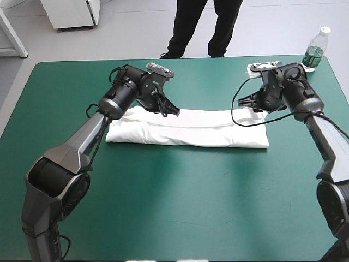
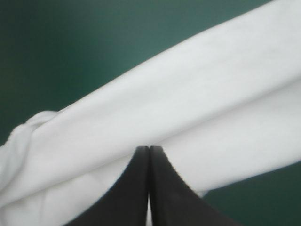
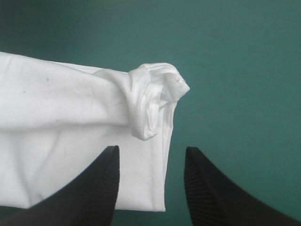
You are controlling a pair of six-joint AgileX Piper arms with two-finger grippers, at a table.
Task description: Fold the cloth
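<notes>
I see the T-shirt (image 1: 188, 131) folded into a long band mid-desk (image 1: 163, 207). My left end effector (image 2: 149, 149) hovers above it, fully closed on nothing; the right end effector (image 3: 151, 151) gapes wide at the rolled end, holding nothing.

I log: T-shirt (image 1: 188, 128) plain white, one tiny dark speck. Table cover (image 1: 180, 207) teal-green, no pattern. Fingers (image 3: 207, 197) black, finely ribbed. Bottle (image 1: 315, 52) clear, white cap, green label.

Even overhead light filled the high view, casting soft shadows on the worktop (image 1: 180, 207). In the left wrist view the T-shirt (image 2: 188, 108) showed bright and nearly featureless; the worktop behind it lay dim.
</notes>
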